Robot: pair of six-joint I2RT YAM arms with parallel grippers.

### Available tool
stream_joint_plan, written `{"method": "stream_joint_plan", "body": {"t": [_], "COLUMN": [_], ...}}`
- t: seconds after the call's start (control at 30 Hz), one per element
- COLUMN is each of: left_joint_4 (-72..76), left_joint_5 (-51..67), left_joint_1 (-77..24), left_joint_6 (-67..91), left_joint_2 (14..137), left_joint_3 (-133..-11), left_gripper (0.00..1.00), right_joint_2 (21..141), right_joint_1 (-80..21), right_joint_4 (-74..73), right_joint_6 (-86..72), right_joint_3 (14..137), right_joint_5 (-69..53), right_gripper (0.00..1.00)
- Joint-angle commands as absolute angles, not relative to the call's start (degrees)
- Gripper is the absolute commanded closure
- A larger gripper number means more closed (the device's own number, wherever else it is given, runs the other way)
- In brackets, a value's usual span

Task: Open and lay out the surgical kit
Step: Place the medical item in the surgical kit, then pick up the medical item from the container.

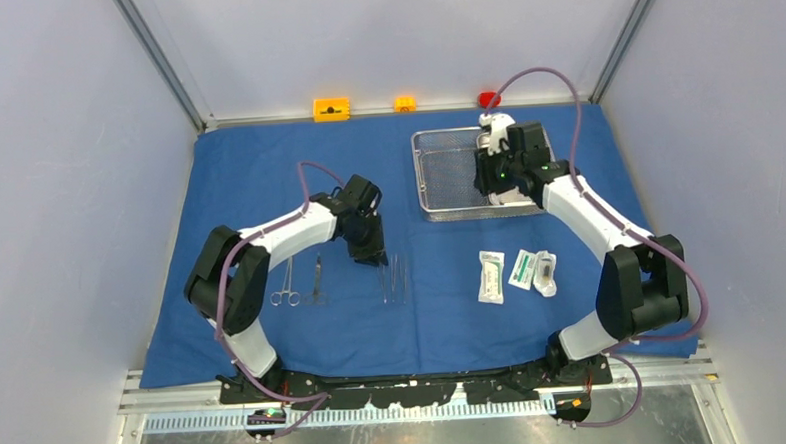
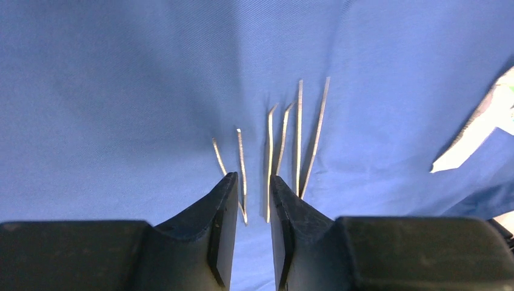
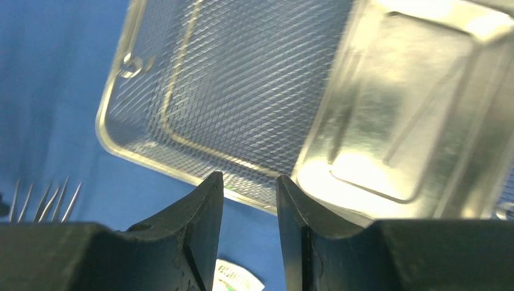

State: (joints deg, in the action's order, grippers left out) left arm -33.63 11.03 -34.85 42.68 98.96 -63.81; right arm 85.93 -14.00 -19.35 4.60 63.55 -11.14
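The blue cloth wrap [image 1: 217,190] lies spread flat. On it at the back right stands the wire-mesh basket [image 1: 437,170], with the steel tray [image 3: 412,103] inside at its right end. My right gripper [image 1: 485,183] hovers open over the basket's near rim [image 3: 182,163], with nothing between its fingers [image 3: 206,206]. Scissors [image 1: 286,287] and forceps [image 1: 317,280] lie at the left. Beside them lie three tweezers [image 1: 395,279]. My left gripper [image 2: 253,182] stands just above the tweezers' far ends, slightly open, holding nothing. Three white packets [image 1: 516,274] lie to the right.
Two orange blocks [image 1: 331,109] [image 1: 405,103] and a red block [image 1: 489,100] sit on the back ledge beyond the cloth. Grey walls close in the left, right and back. A metal rail [image 1: 416,386] with the arm bases runs along the front edge.
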Motion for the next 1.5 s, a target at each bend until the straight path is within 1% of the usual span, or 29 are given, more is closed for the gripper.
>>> {"method": "stream_joint_plan", "body": {"t": [0.0,0.23,0.37,0.4,0.5,0.57,0.63,0.87,1.0,1.13,1.3,1.47], "left_joint_4": [-33.6,-37.1,-39.2,-40.1,-42.2,-43.2,-44.3,-47.4,-49.1,-50.0,-51.8,-53.7], "left_joint_5": [11.2,6.8,5.8,5.9,7.9,9.8,11.2,15.3,20.7,27.6,28.6,29.3], "left_joint_1": [-34.6,-34.1,-33.3,-33.0,-32.2,-31.7,-31.0,-30.1,-27.7,-25.1,-24.4,-22.7], "left_joint_6": [35.4,22.0,12.1,9.5,2.5,-1.7,-5.0,-14.0,-16.3,-16.8,-18.7,-19.7], "left_joint_2": [95.5,95.2,94.9,94.9,94.5,94.6,95.1,96.2,97.0,98.6,101.5,105.7], "left_joint_3": [-68.8,-76.3,-80.7,-81.7,-84.2,-85.3,-85.9,-87.4,-89.1,-91.4,-95.2,-99.2], "left_gripper": [0.71,0.47,0.35,0.33,0.31,0.3,0.3,0.28,0.26,0.2,0.15,0.14], "right_joint_2": [86.6,93.9,99.6,101.1,105.1,107.1,109.0,115.4,116.0,117.5,120.1,122.9], "right_joint_1": [-10.5,-6.0,-4.2,-4.0,-3.6,-3.6,-3.6,-3.6,-3.5,-3.2,-2.9,-2.7], "right_joint_4": [-17.7,-22.5,-27.5,-28.9,-32.8,-34.2,-35.4,-42.3,-46.3,-52.6,-56.9,-56.9], "right_joint_6": [0.4,2.5,5.3,6.3,10.3,12.6,14.7,22.3,26.5,32.1,36.6,39.5], "right_joint_3": [69.2,76.8,81.9,83.2,87.0,88.8,90.0,94.9,95.6,98.6,101.6,103.5], "right_joint_5": [-2.5,-0.8,-2.3,-2.9,-4.4,-4.8,-5.8,-9.2,-13.3,-16.1,-17.7,-18.1], "right_gripper": [0.57,0.53,0.5,0.49,0.45,0.37,0.36,0.35,0.35,0.35,0.35,0.36]}}
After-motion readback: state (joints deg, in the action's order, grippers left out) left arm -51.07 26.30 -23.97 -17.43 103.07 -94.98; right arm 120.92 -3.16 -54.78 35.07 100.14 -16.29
